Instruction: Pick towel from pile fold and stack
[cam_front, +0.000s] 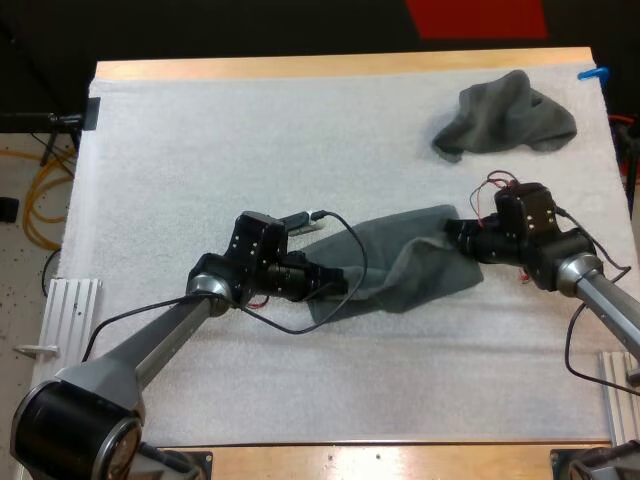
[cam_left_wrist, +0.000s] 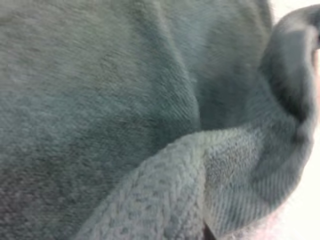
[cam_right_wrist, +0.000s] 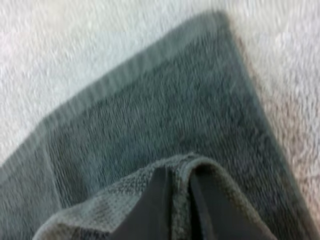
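- Right gripper (cam_right_wrist: 179, 186): its fingers (cam_right_wrist: 149, 212) were closed on a raised fold of the middle towel (cam_right_wrist: 165, 110). Cloth was pinched between them from both sides, with the hem humped over the tips.
- Beyond that pinch the towel lay flat on the white mat (cam_front: 200, 150), one square corner spread out ahead of the right gripper.
- Left gripper (cam_front: 325, 287) sat at the opposite, left edge of the same towel. Cloth pressed close against its camera, and its closed fingers held the towel.
- From above, the middle towel lay between the two grippers at mid-worktop (cam_front: 300, 68), with a loose ridge bunched toward the right side.
- Judged step: the fold, with one edge due to be carried over onto the other.
- To do it well, the two grippers would likely need to rise and travel together, level, so the held edge stays straight and the ridge pulls out.
- The pinch looked shallow and near the hem, so a slow carry seemed wise to avoid slipping.
- Best landing: held edge set square on the flat corner, hems matched, before any release.
- Risk: uneven pull from one side would skew the fold or drag the whole cloth across the mat.
- Crumpled towel (cam_front: 505, 120) lay at the mat's far right, well apart from the work, and was probably next.
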